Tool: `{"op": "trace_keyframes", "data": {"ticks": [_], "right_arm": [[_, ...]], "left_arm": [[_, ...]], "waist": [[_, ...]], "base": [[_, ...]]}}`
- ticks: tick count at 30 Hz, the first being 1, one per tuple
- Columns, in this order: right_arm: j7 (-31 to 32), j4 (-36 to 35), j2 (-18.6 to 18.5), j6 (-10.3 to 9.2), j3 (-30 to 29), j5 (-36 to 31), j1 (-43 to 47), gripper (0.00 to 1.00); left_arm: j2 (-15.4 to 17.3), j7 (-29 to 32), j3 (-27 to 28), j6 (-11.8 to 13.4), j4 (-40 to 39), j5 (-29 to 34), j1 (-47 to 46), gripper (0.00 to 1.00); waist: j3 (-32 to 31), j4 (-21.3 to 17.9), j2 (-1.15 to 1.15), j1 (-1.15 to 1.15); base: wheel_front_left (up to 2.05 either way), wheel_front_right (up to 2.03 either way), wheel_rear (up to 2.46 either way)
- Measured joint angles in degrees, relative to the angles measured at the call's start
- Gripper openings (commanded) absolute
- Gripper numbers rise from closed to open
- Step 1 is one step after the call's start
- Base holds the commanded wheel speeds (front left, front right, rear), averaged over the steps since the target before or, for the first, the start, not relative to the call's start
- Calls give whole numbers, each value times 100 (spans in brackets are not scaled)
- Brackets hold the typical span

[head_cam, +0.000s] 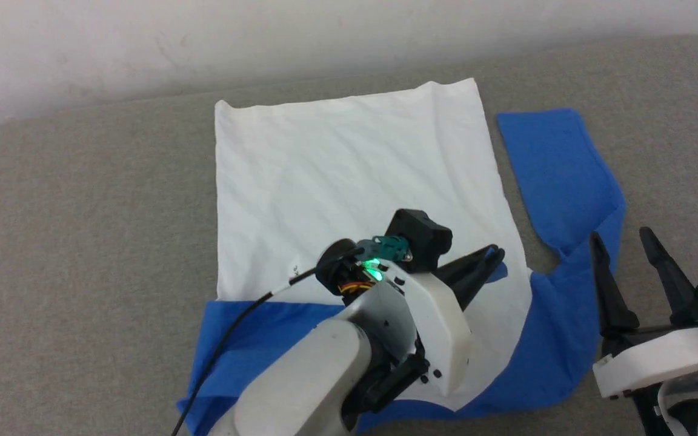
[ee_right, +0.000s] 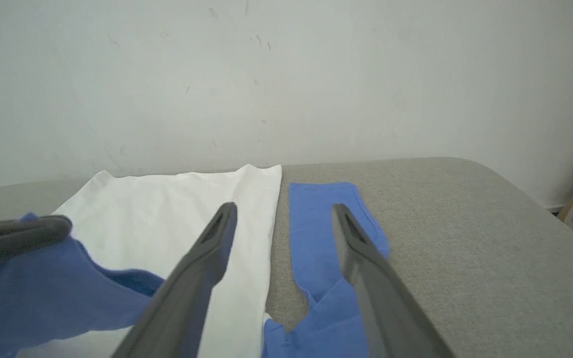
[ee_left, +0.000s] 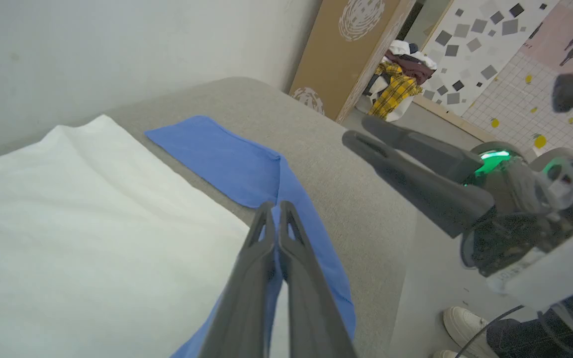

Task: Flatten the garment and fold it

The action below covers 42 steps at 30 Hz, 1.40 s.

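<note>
White-blue garment [head_cam: 349,175]: left gripper [head_cam: 494,252] jaws clenched on it; right gripper [head_cam: 620,235] jaws released.

I see the garment [head_cam: 349,175] lying mid-way across the padded surface [head_cam: 82,212], its body running away from me toward the wall [head_cam: 203,36] behind. Its sleeve [head_cam: 558,163] lies right of the body, with a strip of bare padding between them. My left gripper [head_cam: 489,257] sits over the body's near right part, a fold of cloth seemingly caught between its fingers. My right gripper [head_cam: 620,235] stands further right, at the sleeve's near end. Past the surface's right end stand a cardboard panel [ee_left: 346,49], a pile of clothes [ee_left: 398,82] beside it and, nearer, a person's shoe [ee_left: 465,323].
</note>
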Motion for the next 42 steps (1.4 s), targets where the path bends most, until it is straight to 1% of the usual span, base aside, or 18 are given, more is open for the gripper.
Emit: {"op": "trace_keyframes", "data": {"ticks": [4,8,11,16,17,19,20,22,25,29,31,33,36,40,42], "right_arm": [[43,-11,4,0,1,-19,0,100],[41,46,10,0,94,-3,-1,100],[31,114,15,0,156,29,-2,100],[22,201,21,0,175,30,-13,100],[22,213,21,0,187,29,-26,100],[23,237,22,0,201,31,-61,100],[24,245,24,0,218,38,-76,100],[29,271,24,0,221,43,-94,100],[32,301,26,0,222,43,-96,100],[44,300,13,0,194,42,-98,100],[47,298,-1,0,178,42,-108,100],[52,297,-20,0,167,42,-141,100],[105,310,-64,0,105,45,-237,100],[170,419,-174,1,-31,104,-496,100],[266,584,-235,0,-174,126,-712,100]], "left_arm": [[-136,-243,-237,-52,728,-76,-7,0],[-188,-372,-533,-137,1416,-178,-14,0],[-200,-332,-858,-256,1917,-233,-14,0],[-214,-88,-1343,-408,2581,-479,-15,0],[-218,-22,-1413,-444,2671,-572,-14,11],[-225,-35,-1485,-466,2736,-716,-37,65],[-229,-68,-1505,-500,2750,-815,-66,100],[-227,-197,-1485,-505,2744,-1015,-118,100],[-224,-621,-1255,-487,2626,-1284,-220,100],[-221,-1573,-673,-256,2399,-1369,-411,100],[-125,-2078,-345,-102,2319,-1344,-464,100],[79,-2521,-77,88,2246,-1274,-466,100],[588,-3011,252,398,2147,-1050,-433,100],[1273,-3247,749,773,1897,-734,-114,100],[1537,-3286,1076,927,1700,-625,160,100]], "waist": [[84,-210,0,0],[188,-403,0,0],[272,-518,0,0],[383,-615,0,0],[391,-609,0,0],[390,-577,0,0],[383,-553,0,0],[367,-495,0,0],[326,-397,0,0],[256,-254,0,0],[225,-183,0,0],[199,-117,0,0],[177,-25,0,0],[230,46,0,0],[295,59,0,0]], "base": [[0,0,0],[0,0,0],[0,0,0],[0,0,0],[0,0,0],[0,0,0],[0,0,0],[0,0,0],[0,0,0],[0,0,0],[0,0,0],[0,0,0],[0,0,0],[0,0,0],[0,0,0]]}}
